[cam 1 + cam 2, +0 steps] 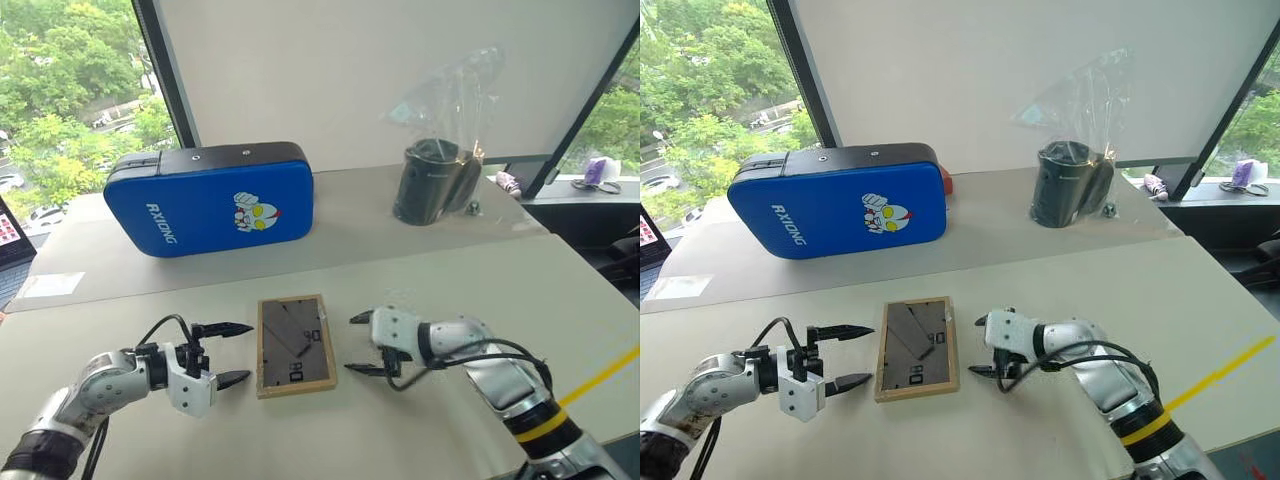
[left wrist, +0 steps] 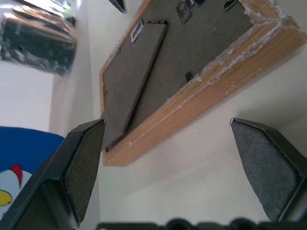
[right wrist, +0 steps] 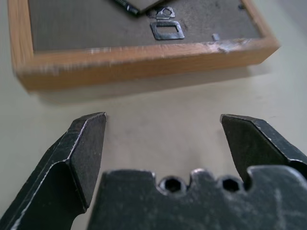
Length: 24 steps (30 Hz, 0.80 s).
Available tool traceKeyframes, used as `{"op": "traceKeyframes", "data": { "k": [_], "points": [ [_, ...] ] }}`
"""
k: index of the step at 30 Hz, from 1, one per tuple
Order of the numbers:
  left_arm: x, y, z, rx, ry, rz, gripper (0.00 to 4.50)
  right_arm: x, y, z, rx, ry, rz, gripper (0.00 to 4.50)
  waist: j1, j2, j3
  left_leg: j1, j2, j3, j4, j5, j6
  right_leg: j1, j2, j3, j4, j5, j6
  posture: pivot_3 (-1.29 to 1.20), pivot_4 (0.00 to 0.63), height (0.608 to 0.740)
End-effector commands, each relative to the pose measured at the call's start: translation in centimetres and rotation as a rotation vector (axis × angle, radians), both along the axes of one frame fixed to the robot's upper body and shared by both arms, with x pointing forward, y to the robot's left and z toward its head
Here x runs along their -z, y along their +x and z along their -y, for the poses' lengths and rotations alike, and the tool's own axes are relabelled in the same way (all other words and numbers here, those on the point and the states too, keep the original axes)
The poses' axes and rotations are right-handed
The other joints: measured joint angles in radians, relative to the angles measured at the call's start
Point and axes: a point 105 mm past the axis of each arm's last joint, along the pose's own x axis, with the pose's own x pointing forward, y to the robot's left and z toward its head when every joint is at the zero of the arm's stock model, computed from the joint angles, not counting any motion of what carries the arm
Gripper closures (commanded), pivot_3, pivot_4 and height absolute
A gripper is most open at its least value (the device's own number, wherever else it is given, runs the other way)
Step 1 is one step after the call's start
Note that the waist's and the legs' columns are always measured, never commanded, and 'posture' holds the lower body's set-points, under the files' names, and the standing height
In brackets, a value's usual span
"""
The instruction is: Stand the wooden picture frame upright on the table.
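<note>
The wooden picture frame lies face-down on the table, dark back and folded stand up, long axis running away from the robot. It sits between both wide-open hands, left hand and right hand each just beside a long edge, neither touching. The portrait side is hidden.

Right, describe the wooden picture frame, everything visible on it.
The wooden picture frame is a small light-wood rectangle lying flat on the table, dark grey back upward. The back carries a fold-out stand folded flat, small metal clips and a hanger. One corner looks scuffed and whitish. It sits between the left gripper and right gripper, both open; neither touches it.
</note>
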Motion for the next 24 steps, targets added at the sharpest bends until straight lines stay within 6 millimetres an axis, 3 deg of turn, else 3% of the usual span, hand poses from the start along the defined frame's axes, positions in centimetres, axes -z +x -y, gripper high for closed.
{"op": "traceKeyframes", "data": {
  "k": [1,4,11,24],
  "points": [
    [1.3,-0.4,-0.1,0.036,0.015,-0.042,0.00,0.4,-0.9,0.0,0.002,0.000,-0.162,1.08,0.001,0.000,0.000,0.000,0.000,0.000,0.000,0.000,0.000,0.000,0.000,0.000,0.000,0.000,0.000,0.00,0.150,0.740],
    [1.4,-1.0,0.3,0.090,0.020,-0.034,0.00,0.5,-1.3,-0.3,-0.036,0.004,-0.238,2.10,0.000,0.001,-0.001,0.000,0.000,0.000,0.000,0.000,0.000,0.000,0.000,0.000,0.000,0.000,0.000,0.00,0.150,0.740],
    [2.8,-2.2,1.9,0.221,0.034,-0.019,0.00,0.6,0.1,-2.1,-0.077,0.002,-0.276,4.48,-0.018,0.003,-0.002,0.000,0.000,0.000,-0.001,0.002,-0.004,0.000,0.000,-0.001,0.000,0.000,0.001,0.00,0.150,0.740],
    [5.1,-1.7,3.7,0.294,0.098,-0.018,0.00,-0.1,-0.4,-4.2,-0.110,0.038,-0.255,4.48,-0.007,0.011,-0.008,0.008,0.000,-0.001,-0.001,-0.001,0.001,0.011,0.000,-0.002,-0.001,0.001,0.003,0.00,0.150,0.740]
  ]
}}
